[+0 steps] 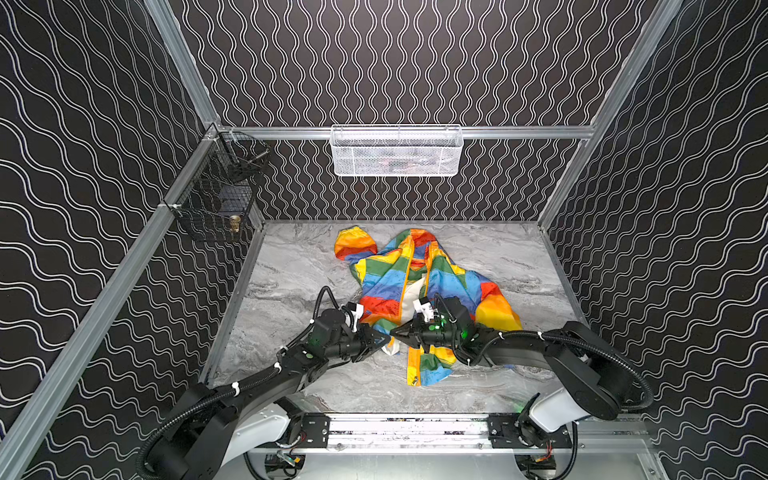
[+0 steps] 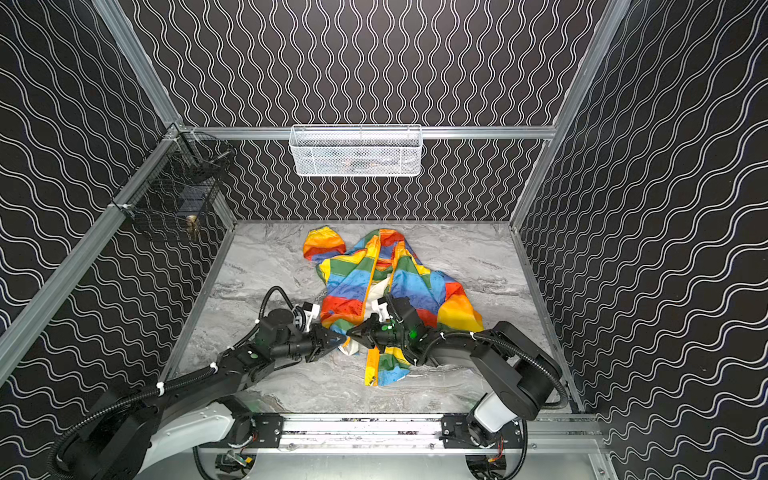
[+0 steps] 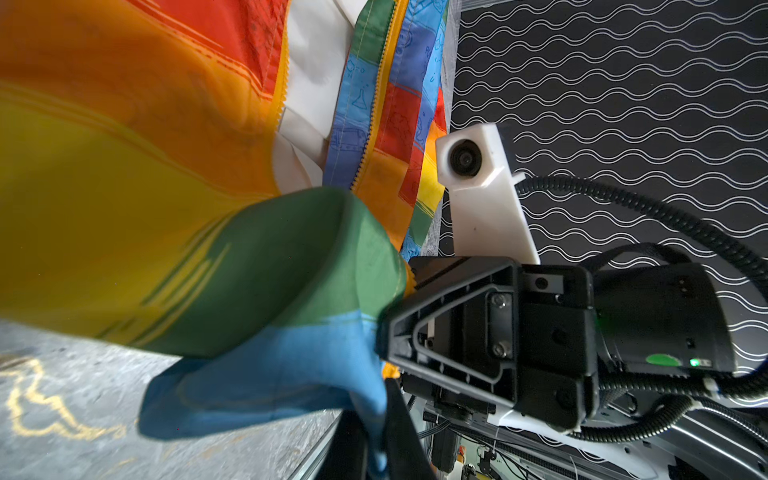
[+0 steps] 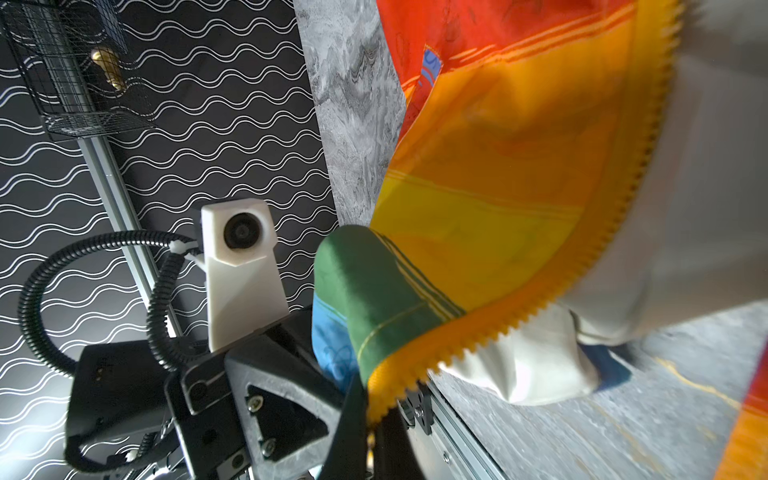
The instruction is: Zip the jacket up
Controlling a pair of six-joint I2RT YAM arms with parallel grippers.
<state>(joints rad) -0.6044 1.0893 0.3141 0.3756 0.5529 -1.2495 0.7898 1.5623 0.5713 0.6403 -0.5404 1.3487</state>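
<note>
Near edge, 6 o'clock: left black parallel gripper (image 1: 384,338) pinches the blue-green hem; right black parallel gripper (image 1: 395,332) pinches the orange zipper band (image 4: 540,300). Beyond, toward 12 o'clock, the rainbow-striped hooded jacket (image 1: 384,276) lies open-fronted on the grey marble-patterned table (image 1: 291,266).

Even light from above kept both top views sharp though bowed at their edges, while the jacket (image 3: 124,174) close before the left gripper (image 3: 376,436) and right gripper (image 4: 368,432) blurred softly, shadowing the table (image 4: 623,415).
</note>
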